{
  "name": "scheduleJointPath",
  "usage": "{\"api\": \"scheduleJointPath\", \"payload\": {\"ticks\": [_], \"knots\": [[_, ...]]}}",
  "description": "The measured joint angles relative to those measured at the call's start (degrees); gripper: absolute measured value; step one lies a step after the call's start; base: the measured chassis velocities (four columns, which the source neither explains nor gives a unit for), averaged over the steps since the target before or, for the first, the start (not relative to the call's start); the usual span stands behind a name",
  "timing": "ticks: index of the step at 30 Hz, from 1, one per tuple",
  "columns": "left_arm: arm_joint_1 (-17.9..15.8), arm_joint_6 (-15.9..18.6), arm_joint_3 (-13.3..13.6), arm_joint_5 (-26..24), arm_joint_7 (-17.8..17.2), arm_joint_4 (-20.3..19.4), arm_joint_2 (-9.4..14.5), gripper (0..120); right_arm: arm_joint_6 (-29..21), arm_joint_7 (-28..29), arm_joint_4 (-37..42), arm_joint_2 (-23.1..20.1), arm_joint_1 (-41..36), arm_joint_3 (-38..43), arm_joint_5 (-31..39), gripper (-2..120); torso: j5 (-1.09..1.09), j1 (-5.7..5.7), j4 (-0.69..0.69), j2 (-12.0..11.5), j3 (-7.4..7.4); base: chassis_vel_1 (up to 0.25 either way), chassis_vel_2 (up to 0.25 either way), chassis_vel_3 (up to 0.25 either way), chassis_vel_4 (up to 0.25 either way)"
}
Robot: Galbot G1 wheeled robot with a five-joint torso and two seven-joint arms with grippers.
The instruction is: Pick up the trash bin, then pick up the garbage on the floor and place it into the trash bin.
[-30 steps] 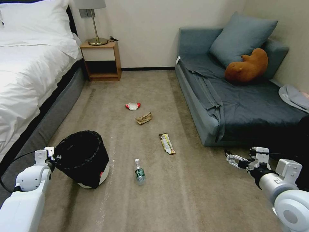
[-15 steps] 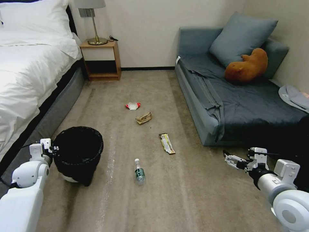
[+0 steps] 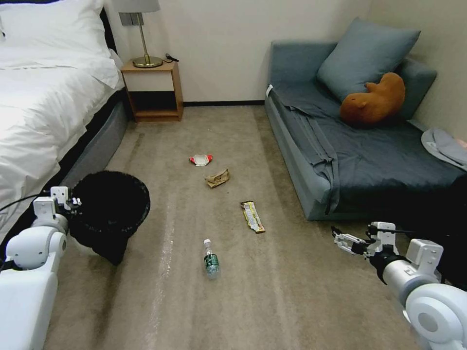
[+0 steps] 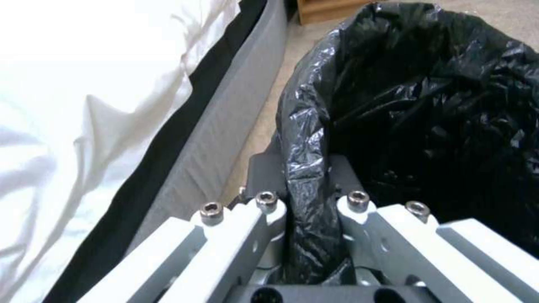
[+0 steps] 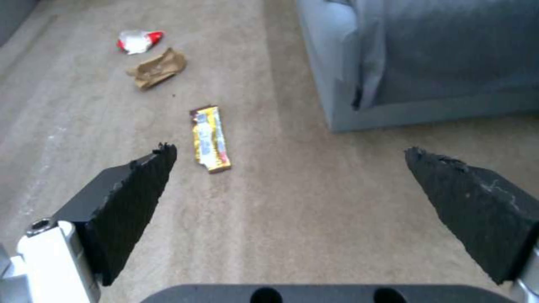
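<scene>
The trash bin (image 3: 111, 214), lined with a crinkly black bag, hangs tilted above the carpet at the left, beside the bed. My left gripper (image 3: 74, 201) is shut on its rim; in the left wrist view the left gripper (image 4: 303, 168) pinches the bag-covered rim of the bin (image 4: 438, 105). The garbage lies on the floor: a clear bottle (image 3: 211, 259), a yellow-brown wrapper (image 3: 253, 217), crumpled brown paper (image 3: 217, 178) and a red-and-white wrapper (image 3: 201, 159). My right gripper (image 3: 340, 238) hovers open at the right, near the sofa's corner. In its wrist view the right gripper (image 5: 289, 149) faces the yellow-brown wrapper (image 5: 210, 139), brown paper (image 5: 157, 67) and red-and-white wrapper (image 5: 139, 40).
A white bed (image 3: 44, 112) runs along the left, with a wooden nightstand (image 3: 153, 90) and lamp at the back wall. A blue-grey sofa (image 3: 350, 146) with a cushion and an orange plush toy takes the right side. Carpet (image 3: 243, 301) lies between them.
My left arm has lifted the trash bin off the floor and carried it left, toward the bed. My right gripper has edged slightly left. The garbage has not moved.
</scene>
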Motion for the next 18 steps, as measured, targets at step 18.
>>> {"api": "scheduleJointPath", "payload": {"ticks": [18], "knots": [[-0.90,-0.61,0.37,-0.05,0.81,1.24,1.41,5,0.92,-2.16,-2.20,1.69,1.06,-2.94,-1.54,100,0.00,0.00,0.00,0.00,0.00,0.000,0.000,0.000,0.000]]}}
